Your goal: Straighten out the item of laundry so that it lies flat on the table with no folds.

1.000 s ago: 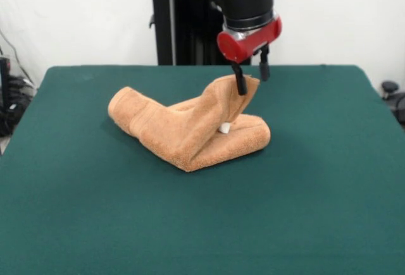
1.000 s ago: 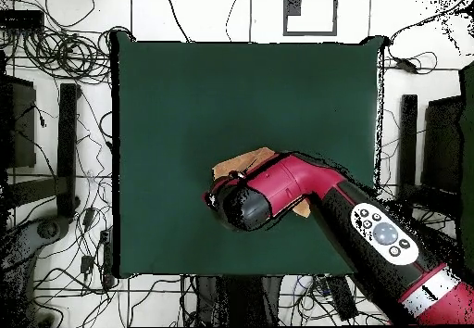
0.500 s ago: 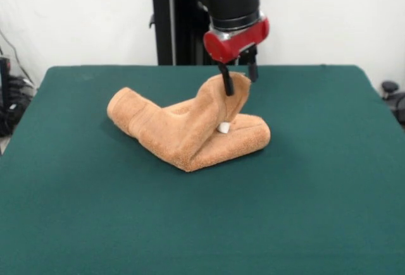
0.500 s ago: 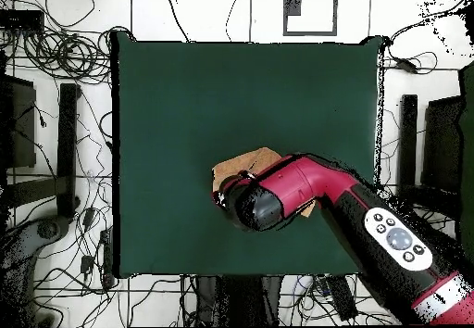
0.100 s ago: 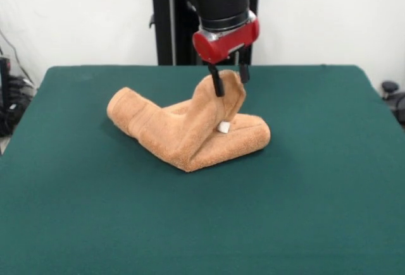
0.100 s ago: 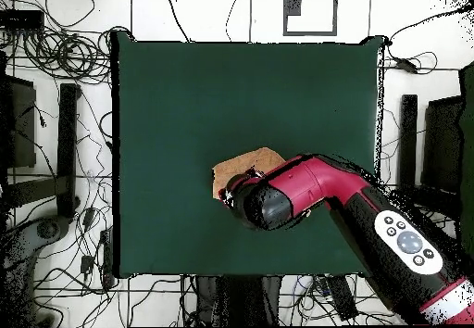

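Front view: hand (image 5: 228, 80) has slid left from a second ago, fingers open around the raised peak of the towel (image 5: 188, 128), over the folded heap mid-desk (image 5: 76, 212); white tag (image 5: 224, 127) showing. Unfolding under way, far from flat. Overhead view: arm (image 6: 305, 190) covers most of the towel (image 6: 243, 166), which sits nearer the base side.

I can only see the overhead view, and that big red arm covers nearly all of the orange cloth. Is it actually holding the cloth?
Observer: No. From the front, the gripper is open around one corner of the towel, which stands up in a peak above the table.
Operator: And the rest of it, is that flat?
Observer: No. The rest lies doubled over in thick folds, with a small white tag showing just under the raised corner.
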Motion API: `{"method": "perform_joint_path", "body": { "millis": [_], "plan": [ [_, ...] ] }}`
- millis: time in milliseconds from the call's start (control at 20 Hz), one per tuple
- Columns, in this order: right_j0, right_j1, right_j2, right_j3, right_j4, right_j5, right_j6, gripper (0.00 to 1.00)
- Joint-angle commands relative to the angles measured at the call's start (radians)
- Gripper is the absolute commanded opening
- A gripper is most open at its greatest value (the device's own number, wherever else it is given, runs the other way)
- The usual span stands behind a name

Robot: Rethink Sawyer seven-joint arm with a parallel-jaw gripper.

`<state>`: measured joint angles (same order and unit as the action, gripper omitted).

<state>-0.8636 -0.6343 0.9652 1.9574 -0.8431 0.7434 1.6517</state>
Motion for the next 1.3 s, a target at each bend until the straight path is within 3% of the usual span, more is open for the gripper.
{"method": "perform_joint_path", "body": {
  "millis": [50,650,950,1300],
  "plan": [
    [0.046,-0.028,-0.027,-0.041,-0.03,-0.035,-0.068,0.0],
    [0.052,-0.043,-0.041,-0.035,-0.032,-0.056,-0.028,0.0],
    [0.028,-0.064,-0.053,-0.049,0.025,-0.079,0.05,0.0],
    [0.017,-0.052,-0.062,-0.075,0.06,-0.047,0.02,0.0]
  ]
}}
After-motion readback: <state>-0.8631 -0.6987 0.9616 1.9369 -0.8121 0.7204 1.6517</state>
